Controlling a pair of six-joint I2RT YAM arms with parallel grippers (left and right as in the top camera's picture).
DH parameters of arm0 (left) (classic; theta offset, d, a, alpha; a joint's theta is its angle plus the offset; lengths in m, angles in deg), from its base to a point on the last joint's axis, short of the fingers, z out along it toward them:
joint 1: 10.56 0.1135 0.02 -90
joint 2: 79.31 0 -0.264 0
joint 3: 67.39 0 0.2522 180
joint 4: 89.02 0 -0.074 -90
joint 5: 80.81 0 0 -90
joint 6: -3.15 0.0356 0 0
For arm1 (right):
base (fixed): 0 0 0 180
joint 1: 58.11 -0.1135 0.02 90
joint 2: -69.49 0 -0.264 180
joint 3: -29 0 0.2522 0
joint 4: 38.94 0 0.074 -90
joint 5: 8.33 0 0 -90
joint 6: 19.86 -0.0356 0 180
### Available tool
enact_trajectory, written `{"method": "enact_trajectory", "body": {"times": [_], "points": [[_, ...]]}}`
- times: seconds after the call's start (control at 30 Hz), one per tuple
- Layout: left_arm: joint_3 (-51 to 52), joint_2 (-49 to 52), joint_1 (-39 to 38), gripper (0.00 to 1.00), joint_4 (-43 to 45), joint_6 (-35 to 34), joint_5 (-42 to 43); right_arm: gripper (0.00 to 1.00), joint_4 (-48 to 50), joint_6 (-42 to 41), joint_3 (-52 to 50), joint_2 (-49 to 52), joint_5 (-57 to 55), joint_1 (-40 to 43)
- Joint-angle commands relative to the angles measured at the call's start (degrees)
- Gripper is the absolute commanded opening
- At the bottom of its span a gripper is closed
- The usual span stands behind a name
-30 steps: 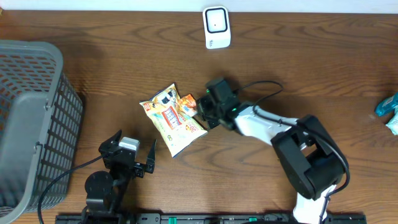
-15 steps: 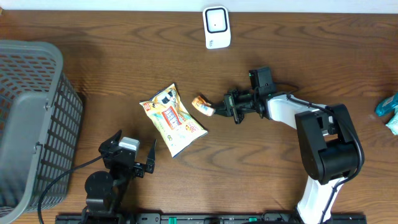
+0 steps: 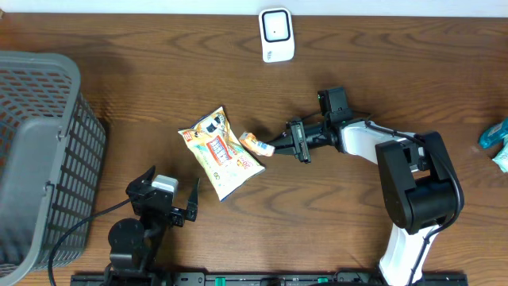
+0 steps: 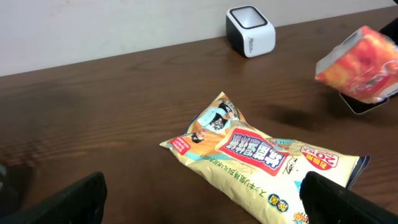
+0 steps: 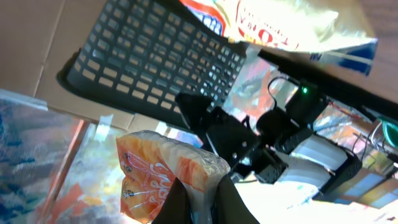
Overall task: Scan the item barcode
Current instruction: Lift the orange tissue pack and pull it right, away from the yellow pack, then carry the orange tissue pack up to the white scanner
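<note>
1 orange pkt (image 3: 255, 144) — pinched in R claw (image 3: 278, 145), print blurred | L claw (image 3: 171, 185) spread | teal item (image 3: 498, 144) cut off at edge

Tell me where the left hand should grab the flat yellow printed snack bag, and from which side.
The yellow printed snack bag lies flat and slantwise on the wooden table, likely too wide to pinch across its middle. I'd take its thin sealed end nearest the open left hand, coming in low from the robot's side, one finger above the seam and one below.
</note>
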State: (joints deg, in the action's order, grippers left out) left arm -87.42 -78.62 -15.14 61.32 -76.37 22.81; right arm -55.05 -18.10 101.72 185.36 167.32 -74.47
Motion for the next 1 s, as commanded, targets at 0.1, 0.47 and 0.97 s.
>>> {"method": "enact_trajectory", "body": {"times": [0.1,0.47,0.97], "points": [[0.92,-0.09,-0.11,0.98,-1.22,-0.11,0.74,0.01,-0.24,0.39,-0.48,0.70,3.67,-0.28],[0.92,-0.09,-0.11,0.98,-1.22,-0.11,0.74,0.02,-0.22,-0.90,-0.48,0.70,0.22,-0.24],[0.92,-0.09,-0.11,0.98,-1.22,-0.11,0.74,0.02,-1.20,3.02,-0.48,-8.09,3.82,-3.26]]}}
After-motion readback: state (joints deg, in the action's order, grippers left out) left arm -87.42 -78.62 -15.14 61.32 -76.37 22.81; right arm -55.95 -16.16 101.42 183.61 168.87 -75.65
